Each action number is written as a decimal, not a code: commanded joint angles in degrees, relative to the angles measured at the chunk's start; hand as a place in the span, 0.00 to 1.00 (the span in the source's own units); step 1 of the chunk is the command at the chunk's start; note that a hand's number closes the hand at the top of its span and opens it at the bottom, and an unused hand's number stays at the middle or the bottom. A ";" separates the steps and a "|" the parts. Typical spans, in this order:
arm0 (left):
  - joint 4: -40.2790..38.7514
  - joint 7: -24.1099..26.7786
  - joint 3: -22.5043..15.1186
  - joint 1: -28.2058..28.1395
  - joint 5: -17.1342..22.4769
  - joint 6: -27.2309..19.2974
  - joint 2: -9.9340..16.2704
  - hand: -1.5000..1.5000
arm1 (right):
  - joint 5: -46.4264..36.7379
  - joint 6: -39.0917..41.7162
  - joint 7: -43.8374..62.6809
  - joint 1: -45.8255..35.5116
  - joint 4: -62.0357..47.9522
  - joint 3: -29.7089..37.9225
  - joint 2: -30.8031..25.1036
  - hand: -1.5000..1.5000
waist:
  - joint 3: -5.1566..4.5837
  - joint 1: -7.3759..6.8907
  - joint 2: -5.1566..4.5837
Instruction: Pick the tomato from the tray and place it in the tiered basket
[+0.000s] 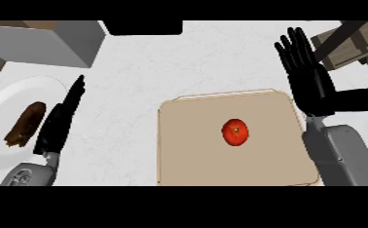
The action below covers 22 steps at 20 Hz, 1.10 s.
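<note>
A red tomato [235, 132] lies near the middle of a tan tray [194, 149] on the white counter. My right hand [309, 78] stands open at the tray's right edge, fingers straight and pointing away, a little right of the tomato and not touching it. At the top right corner sits the wooden tiered basket [345, 44], partly cut off by the view, just to the right of the right hand's fingers. My left hand [61, 117] rests open at the left, seen edge-on, far from the tray.
A white plate [22, 93] with a brown elongated food item [25, 123] sits at the left edge, beside the left hand. A grey box [68, 39] stands at the top left and a dark object [144, 27] at the top centre.
</note>
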<state>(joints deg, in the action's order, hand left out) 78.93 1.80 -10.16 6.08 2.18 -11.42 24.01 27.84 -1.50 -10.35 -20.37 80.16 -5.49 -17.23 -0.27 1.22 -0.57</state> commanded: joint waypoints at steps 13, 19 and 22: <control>-2.17 4.78 -1.43 1.50 7.77 9.65 -10.30 0.50 | -24.15 -28.26 3.73 -4.11 -11.04 -21.48 17.01 0.00 | 0.25 -1.42 0.54; -0.32 4.60 -1.60 -1.57 8.14 10.52 -9.09 0.50 | -37.52 -25.55 27.91 -12.34 -0.64 -27.22 3.83 0.00 | 0.01 -0.31 1.52; -0.93 3.97 -1.48 -0.10 8.19 10.15 -9.63 0.50 | -43.38 -18.48 37.17 -16.53 -3.66 -31.48 -3.01 0.00 | -0.32 0.34 2.09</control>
<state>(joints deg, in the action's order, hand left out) 77.98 6.00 -12.12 5.80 9.79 -1.87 14.09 -8.98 -25.12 16.08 -31.94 76.45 -33.09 -13.04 -0.32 0.98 0.88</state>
